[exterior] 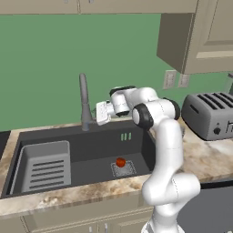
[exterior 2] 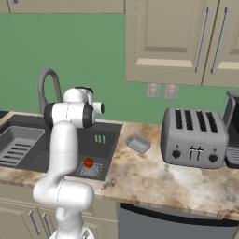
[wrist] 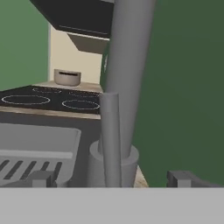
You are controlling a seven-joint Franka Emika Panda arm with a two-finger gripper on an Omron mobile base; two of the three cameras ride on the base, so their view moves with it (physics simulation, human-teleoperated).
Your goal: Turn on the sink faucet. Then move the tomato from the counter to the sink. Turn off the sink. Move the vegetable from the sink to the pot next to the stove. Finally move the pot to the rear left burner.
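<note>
Kitchen counter [exterior 2: 154, 172] with dark sink [exterior: 91, 141], red tomato [exterior: 120, 162] on the drain grate, gripper [wrist: 111, 179] spread wide right at the faucet [exterior: 84, 102] base, toaster [exterior 2: 193, 137] and small tray [exterior 2: 138, 144] aside, hand view shows stove [wrist: 48, 101] and pot [wrist: 67, 77] beyond.

sink faucet [exterior: 84, 102]: you see plain grey metal, smooth and matt
tomato [exterior: 120, 162]: glossy red-orange skin, smooth
sink [exterior: 91, 145]: you're looking at a dark grey matt basin; the lighter grey slotted tray at its left end looks like matt plastic
counter [exterior 2: 154, 175]: beige and brown marbled stone, smooth with a faint sheen
stove [wrist: 48, 101]: you'll find flat black glass with white rings
pot [wrist: 67, 77]: dull grey-brown metal
toaster [exterior 2: 193, 137]: brushed grey metal, black knobs
</note>
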